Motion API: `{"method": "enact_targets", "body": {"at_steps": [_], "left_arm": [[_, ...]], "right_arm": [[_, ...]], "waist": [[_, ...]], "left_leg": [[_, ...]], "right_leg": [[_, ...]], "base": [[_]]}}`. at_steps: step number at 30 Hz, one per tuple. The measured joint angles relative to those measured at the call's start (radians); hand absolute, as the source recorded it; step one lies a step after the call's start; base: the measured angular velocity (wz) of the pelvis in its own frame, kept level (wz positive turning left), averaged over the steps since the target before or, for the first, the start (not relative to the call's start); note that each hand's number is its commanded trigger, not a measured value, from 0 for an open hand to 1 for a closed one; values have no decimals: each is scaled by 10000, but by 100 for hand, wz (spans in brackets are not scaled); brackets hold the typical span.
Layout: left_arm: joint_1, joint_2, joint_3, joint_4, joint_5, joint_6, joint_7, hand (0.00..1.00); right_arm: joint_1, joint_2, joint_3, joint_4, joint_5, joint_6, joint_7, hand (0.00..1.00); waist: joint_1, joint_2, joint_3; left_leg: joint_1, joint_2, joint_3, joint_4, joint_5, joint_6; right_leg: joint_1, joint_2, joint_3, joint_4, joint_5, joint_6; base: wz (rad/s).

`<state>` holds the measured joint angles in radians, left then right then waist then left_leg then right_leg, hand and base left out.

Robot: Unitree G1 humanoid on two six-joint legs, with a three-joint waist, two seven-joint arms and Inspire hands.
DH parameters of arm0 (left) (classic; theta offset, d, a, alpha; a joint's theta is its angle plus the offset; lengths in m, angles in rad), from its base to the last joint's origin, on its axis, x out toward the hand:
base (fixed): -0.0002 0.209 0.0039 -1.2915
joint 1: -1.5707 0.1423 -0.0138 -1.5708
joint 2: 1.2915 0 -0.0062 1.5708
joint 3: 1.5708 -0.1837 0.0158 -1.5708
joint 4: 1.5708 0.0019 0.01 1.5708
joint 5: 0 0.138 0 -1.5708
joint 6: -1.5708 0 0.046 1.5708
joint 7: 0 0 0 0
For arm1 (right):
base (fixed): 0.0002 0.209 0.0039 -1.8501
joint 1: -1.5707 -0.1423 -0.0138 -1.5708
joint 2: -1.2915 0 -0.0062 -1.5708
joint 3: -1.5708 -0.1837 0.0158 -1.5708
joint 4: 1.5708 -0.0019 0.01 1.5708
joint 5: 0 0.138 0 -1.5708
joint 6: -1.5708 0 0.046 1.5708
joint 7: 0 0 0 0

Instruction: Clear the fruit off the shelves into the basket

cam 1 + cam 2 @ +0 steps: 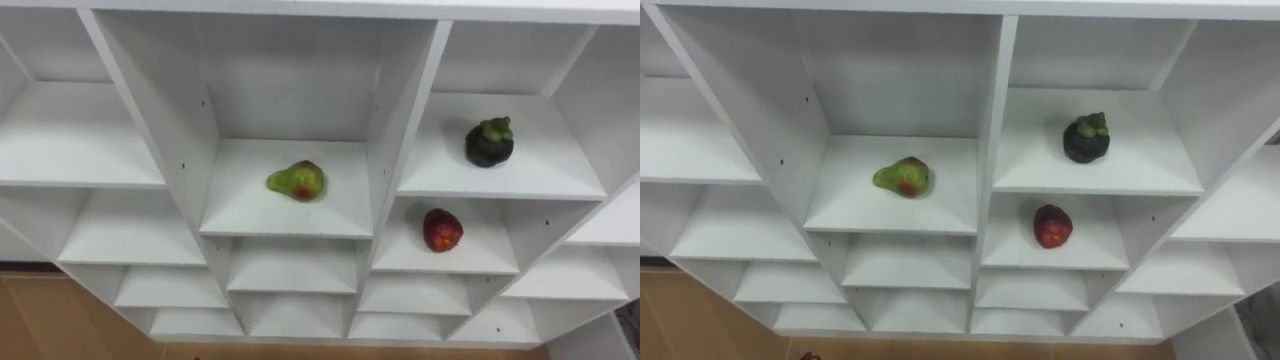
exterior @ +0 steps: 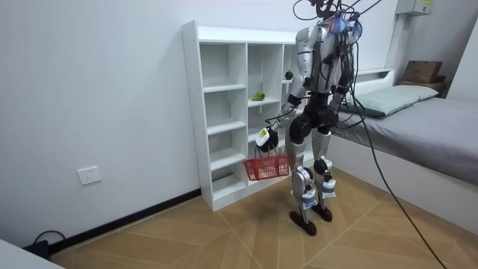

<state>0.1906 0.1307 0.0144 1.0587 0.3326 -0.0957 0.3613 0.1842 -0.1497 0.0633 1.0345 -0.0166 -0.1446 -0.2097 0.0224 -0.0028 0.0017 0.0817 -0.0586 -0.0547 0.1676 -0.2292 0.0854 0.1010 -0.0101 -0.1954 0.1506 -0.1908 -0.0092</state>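
Green-red pear (image 1: 296, 181) sits centre frame in the closet (image 1: 410, 110); dark mangosteen (image 1: 489, 142) upper right, red fruit (image 1: 442, 230) one shelf below; left hand (image 2: 263, 137) grips a hanging red basket (image 2: 267, 167)

No legible text, no labels, no numbers — none readable

White closet (image 1: 250, 215): green-red pear (image 1: 296, 181) at frame centre; dark mangosteen (image 1: 489, 142) upper right; red fruit (image 1: 442, 230) lay one compartment below.
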Motion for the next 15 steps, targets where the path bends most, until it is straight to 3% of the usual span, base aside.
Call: {"method": "enact_targets", "body": {"at_steps": [3,5,11,15], "left_arm": [[6,7,-22,0,-521,-275,59,100],[-1,18,-113,-10,-678,-411,61,100],[356,-24,-324,-715,-659,-419,78,100],[585,8,-390,-1192,-671,-432,65,100]], "right_arm": [[153,-3,1,-1358,-124,-124,-91,0],[431,-14,43,-2760,-352,-210,-149,0],[1254,0,337,-5753,-908,-420,-393,0],[1632,31,334,-6624,-1200,-468,-424,0]], "waist": [[15,60,27],[78,118,0],[52,103,-7],[-2,63,-30]], "left_leg": [[-14,20,115,4,0,1],[-9,64,280,-13,0,0],[-6,104,407,-24,2,-2],[10,106,489,-27,2,-2]], "right_leg": [[-61,9,65,24,14,-6],[-142,6,189,27,49,-20],[-187,23,304,5,61,-29],[-188,25,399,5,61,-29]], "base": [[-11],[-17],[-7],[-5]]}}
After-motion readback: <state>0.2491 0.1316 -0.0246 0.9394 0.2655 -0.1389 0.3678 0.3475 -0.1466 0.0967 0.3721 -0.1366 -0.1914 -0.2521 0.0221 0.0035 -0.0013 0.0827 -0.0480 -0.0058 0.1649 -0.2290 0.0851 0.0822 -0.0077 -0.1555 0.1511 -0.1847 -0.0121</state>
